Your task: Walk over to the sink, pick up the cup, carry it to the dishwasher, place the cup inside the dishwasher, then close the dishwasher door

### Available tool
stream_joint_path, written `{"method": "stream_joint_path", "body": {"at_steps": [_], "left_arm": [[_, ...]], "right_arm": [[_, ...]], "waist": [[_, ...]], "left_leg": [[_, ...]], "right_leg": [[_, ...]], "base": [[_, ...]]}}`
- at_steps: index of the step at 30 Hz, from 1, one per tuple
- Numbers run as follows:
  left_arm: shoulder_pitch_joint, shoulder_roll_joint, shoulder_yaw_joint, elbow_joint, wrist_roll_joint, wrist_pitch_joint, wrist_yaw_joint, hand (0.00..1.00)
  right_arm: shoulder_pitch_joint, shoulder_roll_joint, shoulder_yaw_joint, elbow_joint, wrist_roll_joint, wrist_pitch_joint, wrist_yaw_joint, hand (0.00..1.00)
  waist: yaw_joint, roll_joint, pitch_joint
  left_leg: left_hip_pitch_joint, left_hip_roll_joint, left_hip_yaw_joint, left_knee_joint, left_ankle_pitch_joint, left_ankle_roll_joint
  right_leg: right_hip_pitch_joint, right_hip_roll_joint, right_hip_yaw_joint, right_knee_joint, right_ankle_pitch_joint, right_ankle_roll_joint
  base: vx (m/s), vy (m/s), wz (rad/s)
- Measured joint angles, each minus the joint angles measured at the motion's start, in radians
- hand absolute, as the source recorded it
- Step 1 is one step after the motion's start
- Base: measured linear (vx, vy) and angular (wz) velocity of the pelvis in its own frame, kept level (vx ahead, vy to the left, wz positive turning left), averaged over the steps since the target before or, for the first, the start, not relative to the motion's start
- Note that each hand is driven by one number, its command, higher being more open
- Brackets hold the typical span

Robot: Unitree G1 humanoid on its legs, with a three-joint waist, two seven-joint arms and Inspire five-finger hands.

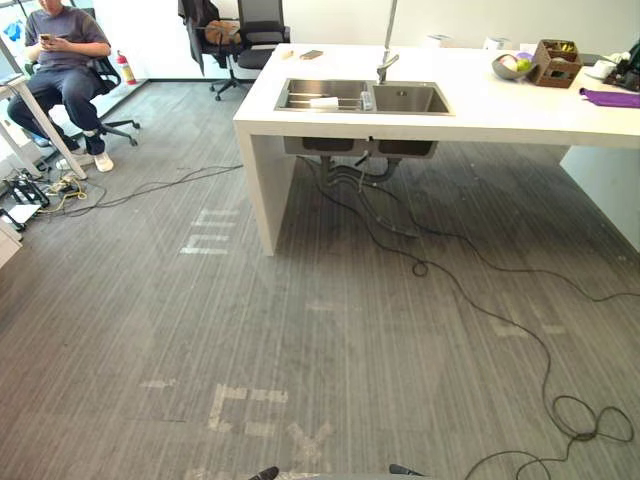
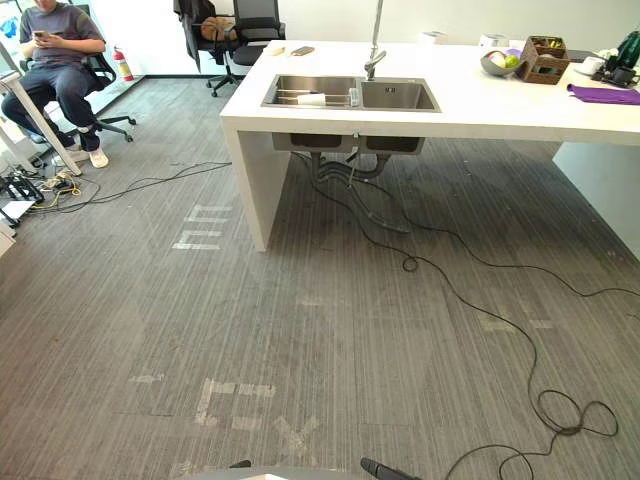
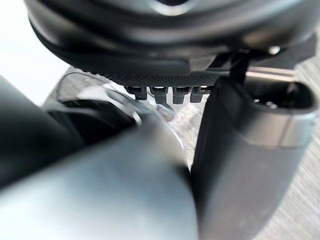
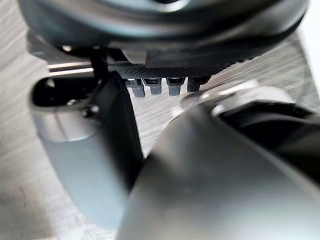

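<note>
1. Fingers of the left hand and of the right hand hang side by side, relaxed, holding nothing.
2. Cup: white, lying in the left basin of the sink, which is set in the white desk.
3. Floor: grey carpet with pale tape marks.
4. Open carpet fronts the desk's near edge; a seated person is far left.

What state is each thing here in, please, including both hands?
sink: tap not running.
cup: lying in the sink's left basin.
left hand: open, empty.
right hand: open, empty.
purple cloth: lying flat on the counter.
person: seated, holding a phone.
</note>
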Motion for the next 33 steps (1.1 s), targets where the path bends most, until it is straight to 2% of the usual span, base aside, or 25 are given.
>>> {"method": "stream_joint_path", "body": {"at_steps": [1, 3, 5, 12, 19, 24, 26, 29, 33], "left_arm": [[-0.002, -0.002, -0.001, 0.000, 0.010, -0.038, 0.000, 1.00], [-0.002, -0.004, -0.005, -0.003, 0.021, -0.088, 0.000, 1.00], [-0.001, -0.008, -0.006, -0.004, 0.045, -0.140, 0.003, 1.00], [0.000, -0.024, 0.004, -0.024, 0.068, -0.261, 0.042, 1.00], [0.021, -0.057, 0.028, -0.024, 0.029, -0.406, 0.046, 1.00], [0.032, -0.080, 0.029, -0.024, 0.001, -0.507, 0.060, 1.00], [0.034, -0.088, 0.030, -0.024, -0.034, -0.527, 0.060, 1.00], [0.034, -0.107, 0.047, -0.024, -0.129, -0.522, 0.064, 1.00], [0.036, -0.115, 0.067, -0.021, -0.161, -0.517, 0.062, 1.00]], "right_arm": [[-0.008, 0.005, 0.017, -0.003, -0.050, -0.056, -0.057, 1.00], [-0.011, 0.009, 0.025, -0.001, -0.080, -0.086, -0.103, 1.00], [-0.012, 0.011, 0.035, -0.003, -0.093, -0.100, -0.109, 1.00], [-0.009, 0.012, 0.035, -0.002, -0.072, -0.113, -0.031, 1.00], [0.008, 0.017, 0.035, 0.001, -0.051, -0.225, -0.005, 1.00], [0.019, 0.020, 0.036, 0.010, -0.006, -0.283, 0.031, 1.00], [0.030, 0.023, 0.036, 0.010, 0.037, -0.315, 0.059, 1.00], [0.039, 0.028, 0.036, 0.010, 0.074, -0.340, 0.092, 1.00], [0.046, 0.032, 0.033, 0.020, 0.117, -0.358, 0.126, 1.00]], "waist": [[0.000, 0.000, 0.009], [0.000, -0.007, 0.018], [0.000, -0.006, 0.019], [0.000, -0.016, 0.028], [-0.002, -0.014, 0.031], [-0.003, -0.013, 0.032], [-0.003, -0.013, 0.032], [-0.003, -0.013, 0.032], [-0.003, -0.013, 0.032]], "left_leg": [[0.001, 0.000, 0.001, -0.007, 0.003, -0.004], [0.004, 0.001, 0.000, -0.014, 0.004, -0.006], [0.005, 0.001, 0.003, -0.015, 0.004, -0.006], [0.012, 0.001, 0.002, -0.016, 0.004, -0.006], [0.012, 0.001, 0.002, -0.016, 0.006, -0.007], [0.011, 0.001, 0.000, -0.021, 0.012, -0.006], [0.011, 0.001, -0.002, -0.021, 0.014, -0.006], [0.009, 0.001, -0.004, -0.022, 0.017, -0.004], [0.009, 0.000, -0.011, -0.022, 0.020, -0.003]], "right_leg": [[-0.001, 0.000, -0.001, -0.001, -0.001, 0.002], [-0.001, 0.001, -0.003, -0.003, -0.002, 0.004], [0.000, 0.001, -0.009, -0.003, -0.006, 0.009], [0.014, 0.000, -0.028, 0.001, -0.018, 0.028], [0.015, -0.001, -0.034, 0.002, -0.019, 0.030], [0.015, -0.001, -0.040, 0.003, -0.019, 0.029], [0.015, -0.001, -0.043, 0.004, -0.019, 0.029], [0.015, -0.001, -0.046, 0.005, -0.018, 0.028], [0.015, -0.002, -0.053, 0.006, -0.018, 0.027]], "base": [[0.00, 0.000, 0.00], [0.00, 0.000, 0.00], [0.00, -0.021, 0.04], [-0.02, -0.023, 0.08], [-0.04, -0.020, 0.02], [-0.05, -0.025, 0.04], [-0.05, -0.024, 0.04], [-0.05, -0.022, 0.03], [-0.04, -0.020, 0.06]]}}
